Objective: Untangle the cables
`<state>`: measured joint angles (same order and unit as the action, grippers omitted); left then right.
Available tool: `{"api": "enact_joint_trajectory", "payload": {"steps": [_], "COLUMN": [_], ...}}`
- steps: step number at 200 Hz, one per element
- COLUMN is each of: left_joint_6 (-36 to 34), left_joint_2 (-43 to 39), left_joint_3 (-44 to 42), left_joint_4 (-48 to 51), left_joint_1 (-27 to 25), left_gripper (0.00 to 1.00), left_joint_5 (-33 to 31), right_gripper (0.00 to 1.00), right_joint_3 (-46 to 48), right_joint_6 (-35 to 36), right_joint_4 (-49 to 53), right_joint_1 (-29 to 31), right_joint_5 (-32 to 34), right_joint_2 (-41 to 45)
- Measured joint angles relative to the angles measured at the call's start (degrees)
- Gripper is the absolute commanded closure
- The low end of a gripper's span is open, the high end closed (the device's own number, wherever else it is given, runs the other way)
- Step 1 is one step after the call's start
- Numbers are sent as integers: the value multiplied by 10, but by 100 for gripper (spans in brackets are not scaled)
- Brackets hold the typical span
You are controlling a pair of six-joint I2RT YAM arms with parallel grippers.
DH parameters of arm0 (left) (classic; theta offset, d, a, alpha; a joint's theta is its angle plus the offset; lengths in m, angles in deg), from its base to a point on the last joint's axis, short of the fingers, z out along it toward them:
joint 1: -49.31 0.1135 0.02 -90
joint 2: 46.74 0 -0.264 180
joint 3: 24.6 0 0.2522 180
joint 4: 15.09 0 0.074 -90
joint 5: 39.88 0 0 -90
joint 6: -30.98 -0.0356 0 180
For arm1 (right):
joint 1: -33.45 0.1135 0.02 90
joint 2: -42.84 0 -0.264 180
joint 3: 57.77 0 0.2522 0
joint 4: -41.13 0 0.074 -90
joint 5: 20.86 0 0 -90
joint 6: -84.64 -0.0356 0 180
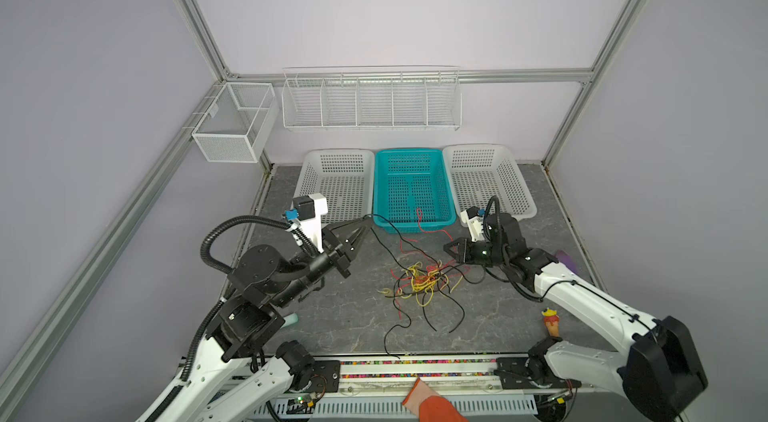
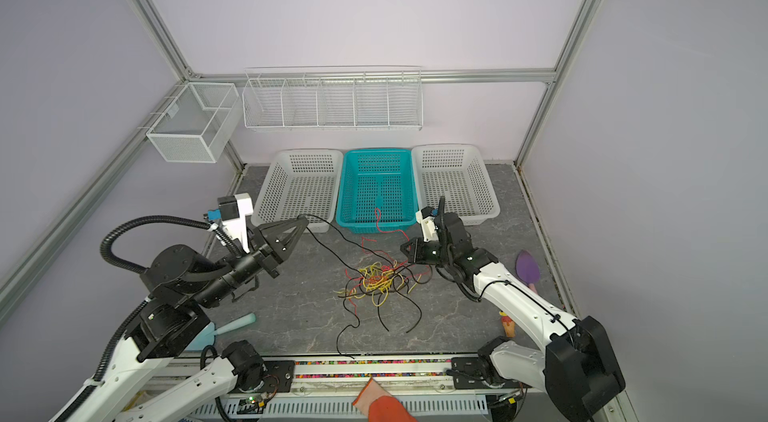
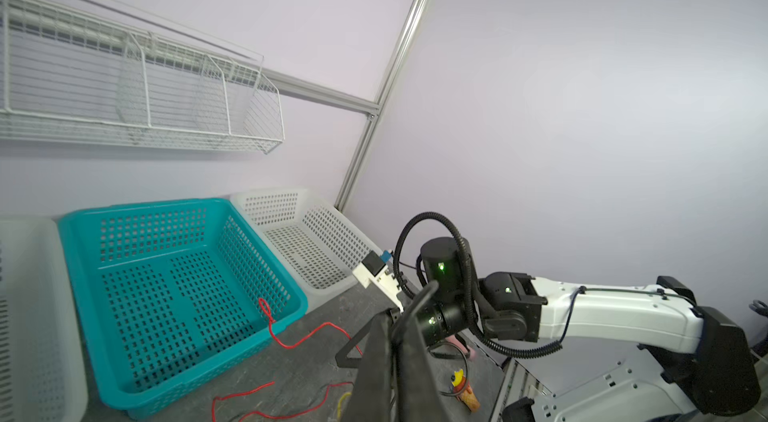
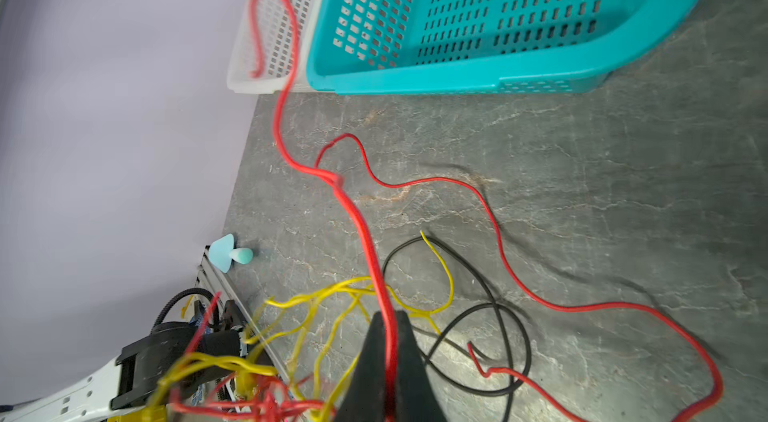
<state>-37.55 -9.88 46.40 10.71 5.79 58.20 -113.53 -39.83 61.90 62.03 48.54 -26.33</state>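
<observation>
Right wrist view: right gripper point(image 4: 388, 316) is clamped on a red cable point(image 4: 356, 218); in a top view, left gripper point(image 1: 365, 227) pinches a black cable point(image 1: 377, 215).

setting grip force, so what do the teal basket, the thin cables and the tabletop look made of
Teal basket: looks like moulded plastic, smooth, slightly glossy, with regular slots.
Cables: likely wire in shiny plastic insulation, red, yellow and black, limp and wavy.
Tabletop: matte grey with pale veins, stone or a stone-print sheet; cannot tell which.

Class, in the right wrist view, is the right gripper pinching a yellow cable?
No, the right gripper is shut on a red cable, not yellow.
</observation>
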Motion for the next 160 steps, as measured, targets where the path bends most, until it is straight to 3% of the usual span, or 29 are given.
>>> {"api": "enact_joint_trajectory", "payload": {"steps": [65, 160], "left_joint_6": [-94, -142], "left_joint_2": [54, 82], "left_joint_3": [178, 221], "left_joint_4": [110, 120], "left_joint_1": [0, 0], "left_gripper": [100, 100], "left_joint_5": [-89, -163], "right_gripper": [94, 92], "right_joint_3": [30, 43], "right_joint_6": [16, 37], "right_joint_4": [-45, -56], "right_joint_1": [-5, -6], "right_joint_5": [21, 38], "right_joint_2": [-55, -56]}}
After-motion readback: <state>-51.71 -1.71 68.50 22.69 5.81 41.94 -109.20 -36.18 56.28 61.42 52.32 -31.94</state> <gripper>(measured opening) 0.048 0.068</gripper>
